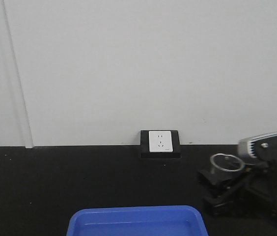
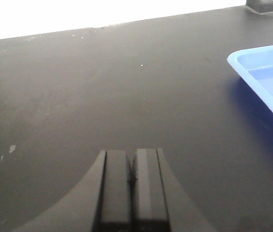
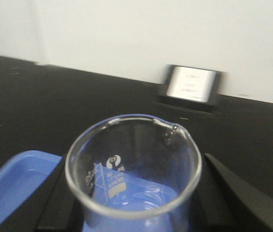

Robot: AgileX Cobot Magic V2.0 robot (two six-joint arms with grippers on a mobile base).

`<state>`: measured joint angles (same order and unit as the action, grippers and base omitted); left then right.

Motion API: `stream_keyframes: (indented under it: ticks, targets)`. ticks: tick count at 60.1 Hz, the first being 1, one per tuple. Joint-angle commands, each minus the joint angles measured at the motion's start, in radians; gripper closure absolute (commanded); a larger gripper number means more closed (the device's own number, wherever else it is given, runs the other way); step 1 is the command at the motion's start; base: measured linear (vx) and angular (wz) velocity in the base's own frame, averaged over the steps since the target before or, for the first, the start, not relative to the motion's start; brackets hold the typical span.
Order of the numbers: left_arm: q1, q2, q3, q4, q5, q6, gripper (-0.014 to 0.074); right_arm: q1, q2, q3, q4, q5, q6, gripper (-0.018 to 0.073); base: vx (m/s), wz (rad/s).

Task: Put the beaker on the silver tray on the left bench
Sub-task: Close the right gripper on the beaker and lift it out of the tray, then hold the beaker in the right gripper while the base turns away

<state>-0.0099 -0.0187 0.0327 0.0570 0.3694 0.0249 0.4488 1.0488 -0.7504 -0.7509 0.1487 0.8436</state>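
The beaker (image 3: 134, 174) is clear glass with a round rim, a small spout and white printed marks. It stands upright between the black fingers (image 3: 233, 193) of my right gripper (image 3: 134, 193), which is shut on it above a blue tray. In the front view the beaker's rim (image 1: 225, 162) shows at the right, held by the right gripper (image 1: 227, 184). My left gripper (image 2: 132, 166) is shut and empty, low over the black bench (image 2: 102, 87). The silver tray is out of view.
A blue plastic tray (image 1: 137, 222) lies at the front of the black bench (image 1: 55, 182); its corner shows in the left wrist view (image 2: 267, 72). A white socket in a black box (image 1: 160, 142) sits at the white wall.
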Motion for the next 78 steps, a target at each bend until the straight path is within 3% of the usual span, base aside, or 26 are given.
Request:
stream_keyframes:
  ticks: [1,24,78]
  targets:
    - [-0.006,-0.007,0.02,-0.003,-0.075,-0.002,0.0595,-0.001,-0.121,0.016,-0.013,0.072,-0.003,0.0573,0.0,0.0]
    - [-0.006,-0.007,0.02,-0.003,-0.075,-0.002,0.0595,-0.001,-0.439,0.229,-0.006,0.097,-0.002,0.0571,0.0,0.0]
    - [-0.006,-0.007,0.02,-0.003,-0.075,-0.002,0.0595,-0.001,-0.468,0.229,-0.006,0.102,-0.001,0.0571,0.0,0.0]
